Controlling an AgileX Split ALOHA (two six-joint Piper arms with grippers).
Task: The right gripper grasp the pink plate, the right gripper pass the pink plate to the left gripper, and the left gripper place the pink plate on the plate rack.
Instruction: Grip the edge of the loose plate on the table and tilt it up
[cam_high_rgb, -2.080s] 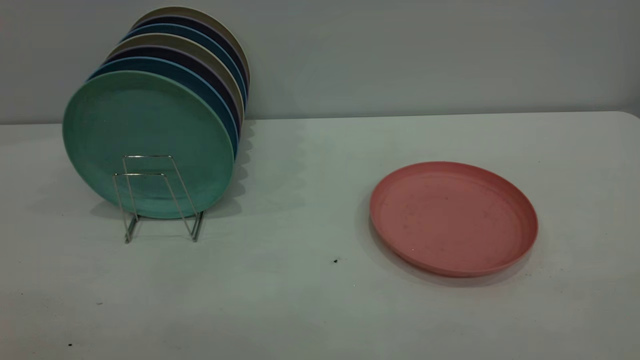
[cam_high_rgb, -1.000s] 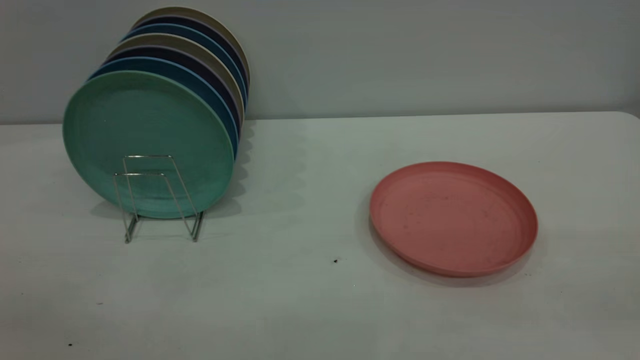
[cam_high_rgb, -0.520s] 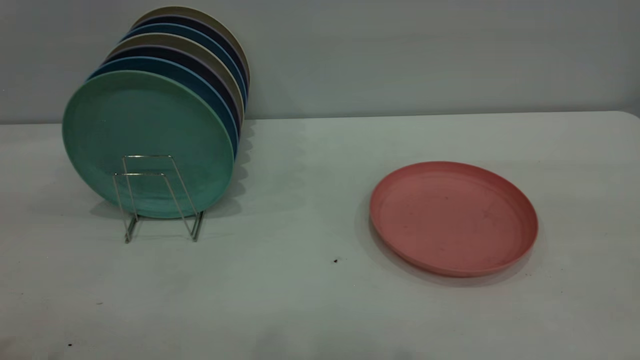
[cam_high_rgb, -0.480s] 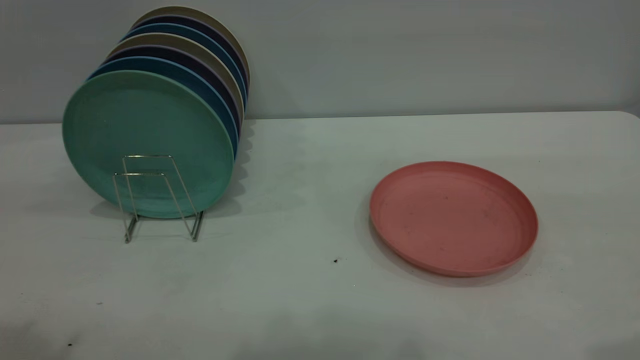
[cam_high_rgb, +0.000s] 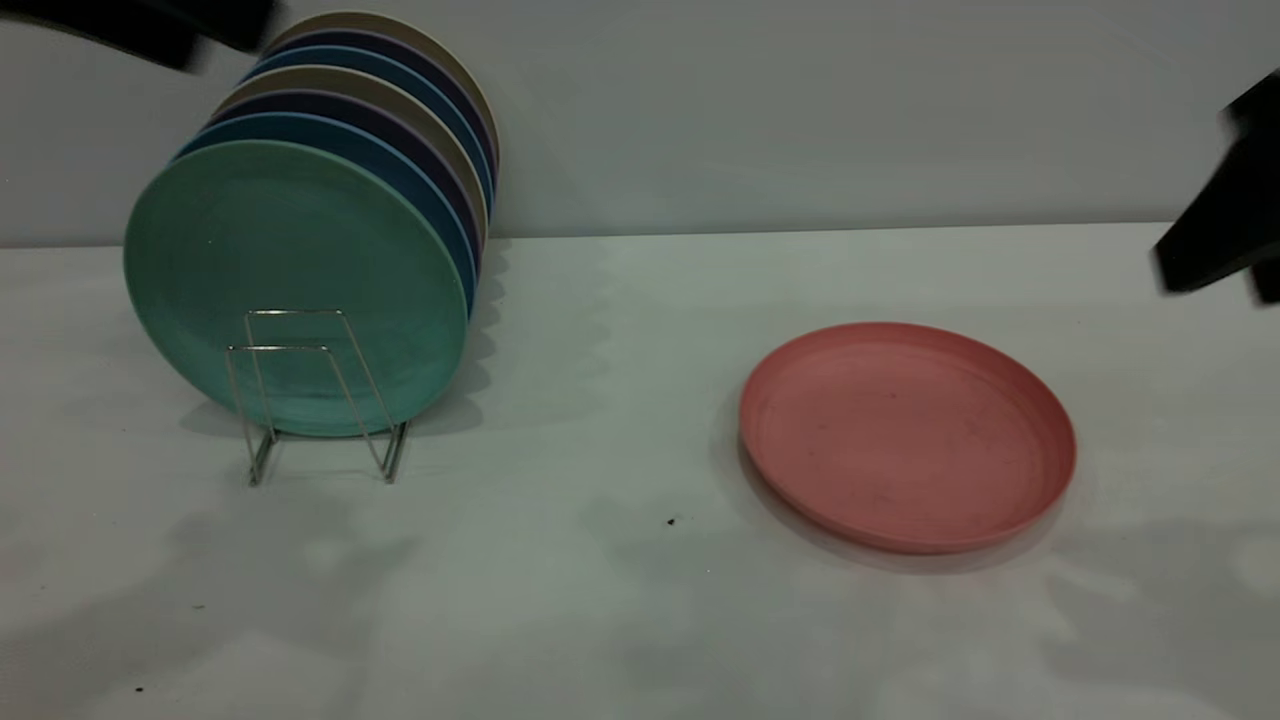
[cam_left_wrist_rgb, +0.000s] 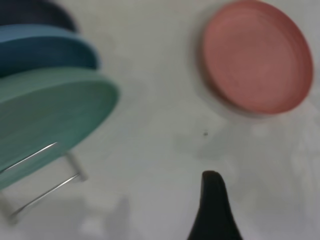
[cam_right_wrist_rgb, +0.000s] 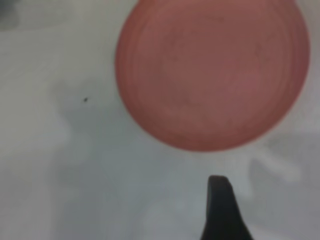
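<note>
the round salmon-pink matte plate (cam_high_rgb: 907, 436) lies flat on the pale tabletop (cam_high_rgb: 620, 600), on the right side in the exterior view, well apart from the rack and untouched by either arm. its low raised rim and faint dark specks are visible.

the thin silvery wire plate rack (cam_high_rgb: 318, 395) stands on the left side of the tabletop. a round teal-green plate (cam_high_rgb: 295, 285) stands upright in it at the front, with a row of dark blue, navy and beige plates (cam_high_rgb: 400, 120) behind it. 2 upright wire loops at the near end of the rack stand empty in front of the teal-green plate.

the left end effector (cam_left_wrist_rgb: 214, 210) is high at the upper left edge of the exterior view, above the racked plates. only 1 black tapered finger shows in its wrist view — how far it is open cannot be told. it holds nothing.

the right end effector (cam_right_wrist_rgb: 223, 212) is at the right edge of the exterior view, above the tabletop and up to the right of the pink plate. again only 1 black finger shows — its opening cannot be told. it holds nothing.

a small dark speck (cam_high_rgb: 671, 521) lies on the tabletop near the pink plate.
</note>
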